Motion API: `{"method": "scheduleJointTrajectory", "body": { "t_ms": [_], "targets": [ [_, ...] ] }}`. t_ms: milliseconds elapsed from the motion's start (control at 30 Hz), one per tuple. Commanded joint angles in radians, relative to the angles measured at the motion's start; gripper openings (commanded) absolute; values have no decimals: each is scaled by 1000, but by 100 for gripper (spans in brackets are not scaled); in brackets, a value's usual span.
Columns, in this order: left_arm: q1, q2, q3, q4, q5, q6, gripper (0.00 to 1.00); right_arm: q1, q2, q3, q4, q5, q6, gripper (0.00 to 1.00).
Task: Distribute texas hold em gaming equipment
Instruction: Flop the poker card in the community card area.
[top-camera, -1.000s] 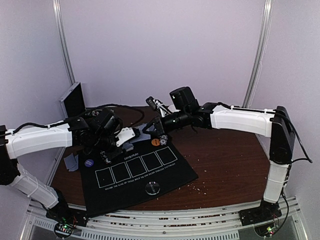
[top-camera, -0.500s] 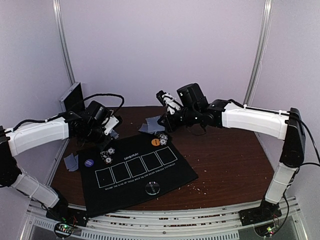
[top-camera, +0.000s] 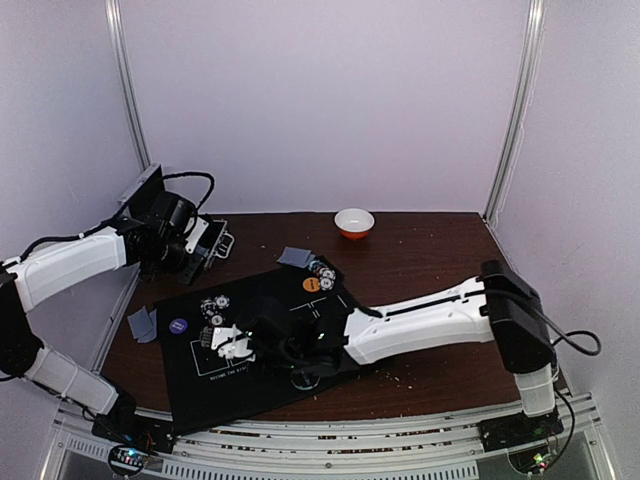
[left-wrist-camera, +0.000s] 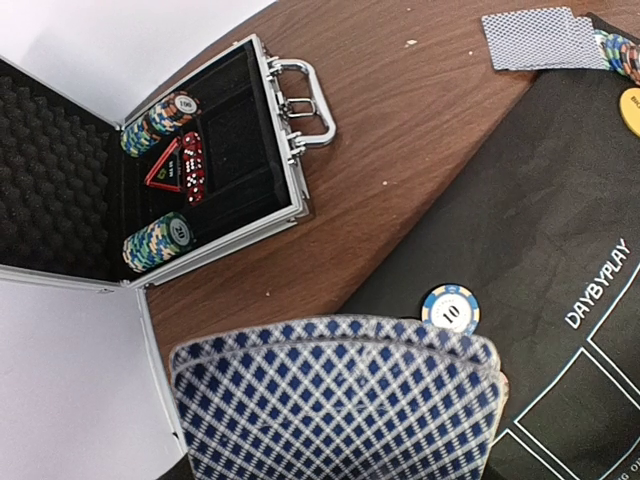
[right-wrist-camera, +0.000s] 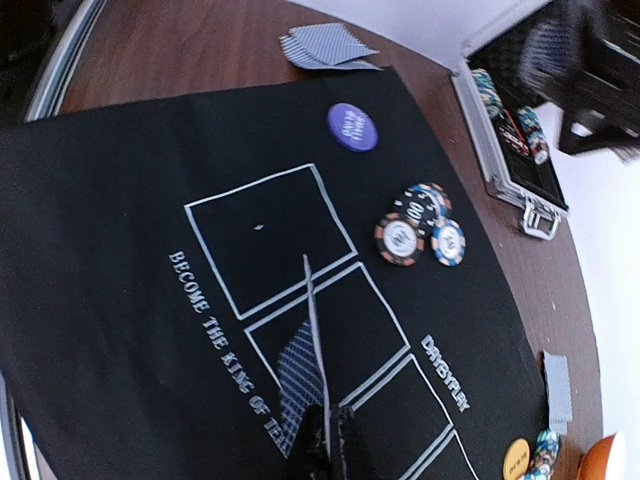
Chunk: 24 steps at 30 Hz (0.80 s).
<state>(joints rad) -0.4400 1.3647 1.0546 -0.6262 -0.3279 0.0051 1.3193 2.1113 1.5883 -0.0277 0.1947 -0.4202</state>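
The black five-box mat (top-camera: 262, 294) lies at the table's front left. My right gripper (top-camera: 233, 346) reaches across it and is shut on a single playing card (right-wrist-camera: 313, 330), seen edge-on above the second box (right-wrist-camera: 330, 330). My left gripper (top-camera: 205, 252) hovers at the back left and holds a fanned deck of blue-diamond-backed cards (left-wrist-camera: 335, 400); the deck hides its fingers. Striped chips (top-camera: 213, 308) sit beside a purple disc (top-camera: 178, 325). More chips (top-camera: 322, 272) and an orange disc (top-camera: 311, 284) lie at the mat's far edge. My right arm partly covers a clear disc (top-camera: 305, 378).
An open aluminium case (left-wrist-camera: 215, 180) with chip stacks and red dice stands at the back left. Face-down cards lie in two small piles, one behind the mat (top-camera: 294, 257) and one at its left (top-camera: 142, 323). A white bowl with an orange base (top-camera: 354, 221) sits at the back centre.
My right arm has swung from the back centre down over the mat's left boxes with a card. My left arm drew back left toward the case. The bowl is now uncovered.
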Motion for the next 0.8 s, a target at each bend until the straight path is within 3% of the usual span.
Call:
{"method": "scheduleJointTrajectory", "body": {
  "t_ms": [0, 167, 400, 600, 767],
  "targets": [
    [15, -32, 8, 68, -20, 4, 54, 52, 141, 149, 34, 169, -165, 0],
    [18, -60, -6, 92, 8, 15, 54, 79, 262, 311, 31, 310, -198, 0],
    [18, -70, -19, 106, 25, 19, 55, 91, 362, 375, 128, 413, -280, 0],
    [19, -77, -28, 113, 37, 22, 55, 114, 542, 604, -38, 436, -291, 0],
    [18, -82, -31, 117, 47, 26, 55, 130, 567, 636, -111, 398, -222, 0]
  ]
}}
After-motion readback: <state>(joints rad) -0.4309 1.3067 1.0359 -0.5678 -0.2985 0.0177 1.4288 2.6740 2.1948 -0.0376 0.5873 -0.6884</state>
